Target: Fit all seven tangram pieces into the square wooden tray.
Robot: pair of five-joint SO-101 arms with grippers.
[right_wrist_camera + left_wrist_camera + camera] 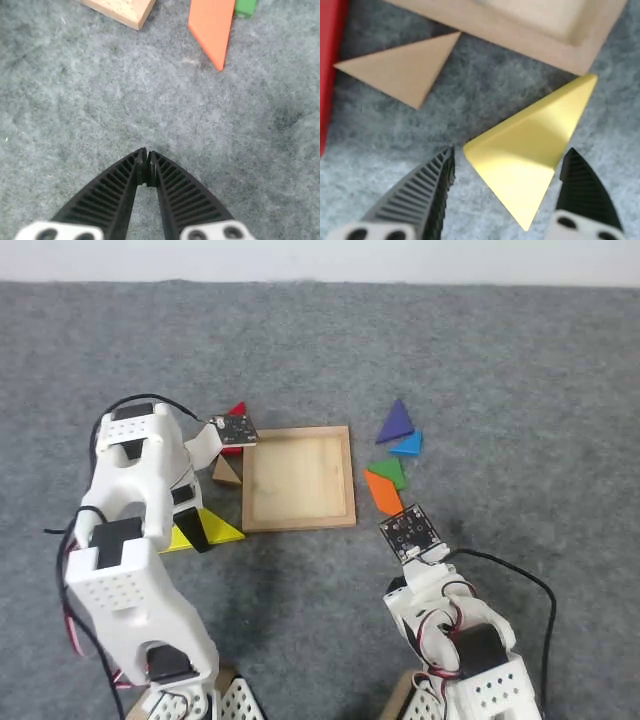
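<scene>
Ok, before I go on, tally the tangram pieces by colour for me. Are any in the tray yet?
red piece: 1
tan triangle: 1
yellow triangle: 1
purple triangle: 1
blue triangle: 1
green piece: 1
orange parallelogram: 1
Total: 7, all on the carpet outside the square wooden tray.

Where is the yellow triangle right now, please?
In the high view, the yellow triangle lies just off the wooden tray's lower-left corner, between the left gripper's open jaws.
</scene>
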